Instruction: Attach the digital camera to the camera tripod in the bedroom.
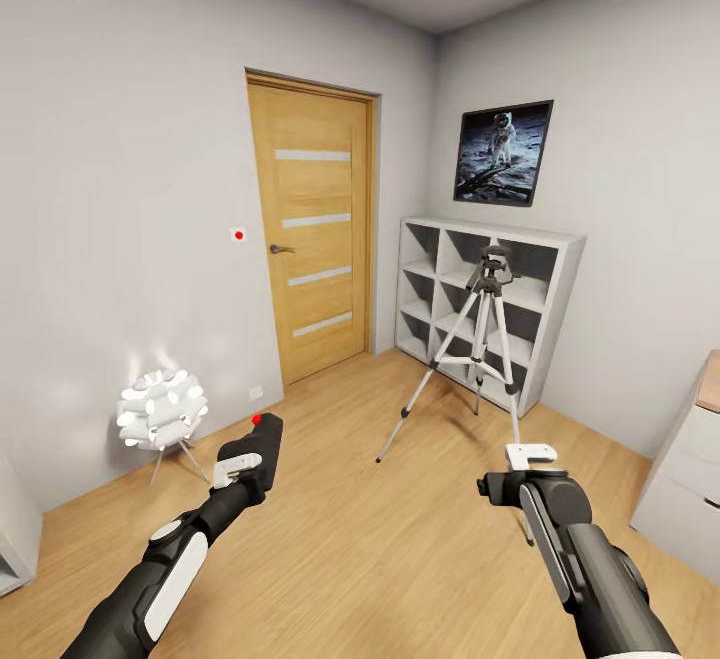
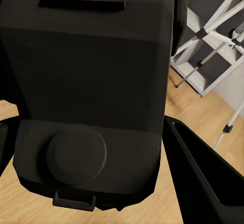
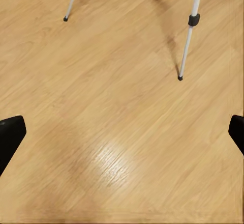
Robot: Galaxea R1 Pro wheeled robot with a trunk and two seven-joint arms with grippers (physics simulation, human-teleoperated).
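Head view: my left gripper (image 1: 252, 459) clamps the digital camera (image 1: 262, 447); my right gripper (image 1: 530, 457) spread wide, empty; camera tripod (image 1: 483, 339) stands ahead before the grey shelf (image 1: 540, 269).

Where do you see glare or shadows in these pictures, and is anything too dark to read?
Right wrist view: a pale sheen on the wood floor, thin shadows beside the camera tripod legs. Left wrist view: the digital camera is a dark, low-contrast mass. Head view: the floor lamp glows against the wall.
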